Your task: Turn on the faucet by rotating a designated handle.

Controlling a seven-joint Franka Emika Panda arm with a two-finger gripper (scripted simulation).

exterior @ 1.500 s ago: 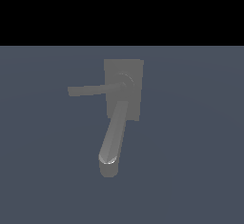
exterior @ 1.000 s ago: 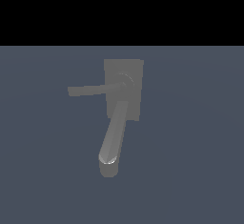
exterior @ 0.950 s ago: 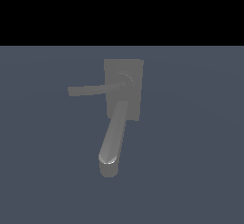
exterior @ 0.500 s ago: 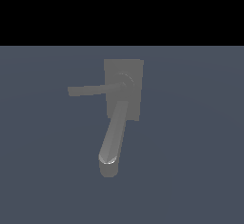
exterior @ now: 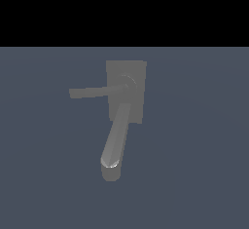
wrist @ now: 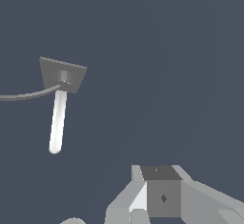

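Faucet [exterior: 125, 90] located on the dark slate-blue counter [exterior: 194, 164], near the middle of the exterior view. Matte grey throughout. Flat rectangular base plate standing upright, round hub [exterior: 127, 83] seated on it.

Spout [exterior: 116, 140]: thick, round-ended, long axis running from the hub toward the near edge of the exterior view, angled slightly to that view's left. Tip raised clear of the counter, with a pale glint at the end.

Handle [exterior: 95, 92]: thin curved bar, noticeably slimmer than the spout, projecting from the hub toward the exterior view's left, close to level across the frame. Roughly at right angles to the spout. Nothing touching it.

Wrist view: same faucet [wrist: 62, 75] seen well apart from the gripper [wrist: 157, 204], spout [wrist: 57, 122] brightly lit, handle [wrist: 26, 95] running off the frame edge as a thin curved line. Only the grey housing of the gripper visible at the frame edge; fingertips cut off, so opening cannot be told. Nothing seen held. Gripper not in the exterior view.
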